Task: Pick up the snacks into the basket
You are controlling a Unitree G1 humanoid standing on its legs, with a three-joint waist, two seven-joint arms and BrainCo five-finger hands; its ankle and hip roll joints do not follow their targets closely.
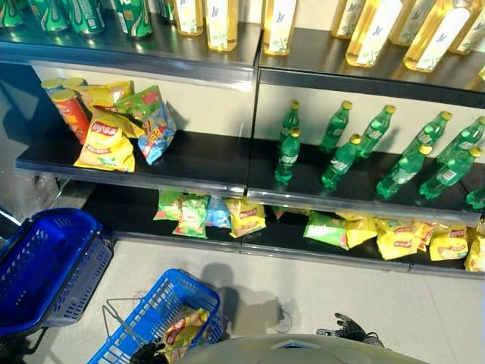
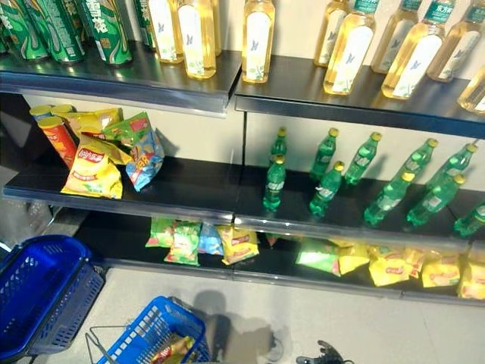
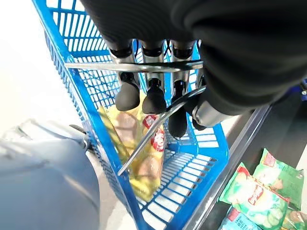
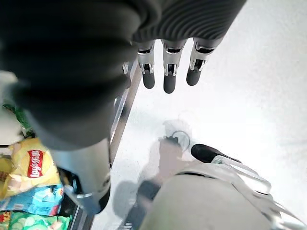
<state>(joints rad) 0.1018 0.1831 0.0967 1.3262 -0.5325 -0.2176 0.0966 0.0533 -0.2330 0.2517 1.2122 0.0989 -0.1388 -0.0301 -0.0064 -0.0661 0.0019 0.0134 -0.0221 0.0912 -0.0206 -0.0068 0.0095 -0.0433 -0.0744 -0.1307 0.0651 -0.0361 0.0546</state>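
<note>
A blue wire basket (image 1: 155, 307) hangs above the floor at the lower left, with a yellow snack bag (image 3: 144, 160) lying inside it. My left hand (image 3: 154, 96) is curled over the basket's metal handle (image 3: 96, 66) and shows at the basket's near end (image 1: 148, 353). More snack bags lie on the shelves: a yellow bag (image 1: 106, 145) on the middle shelf's left, and a row of green and yellow bags (image 1: 244, 216) on the bottom shelf. My right hand (image 4: 165, 72) hangs over the bare floor with relaxed fingers, holding nothing.
A second, darker blue basket (image 1: 45, 265) sits at the far left. Green bottles (image 1: 341, 159) fill the right of the middle shelf. Yellow bottles (image 1: 364, 30) and green cans (image 1: 83, 15) line the top shelf. Canister tubes (image 1: 70, 112) stand behind the chip bags.
</note>
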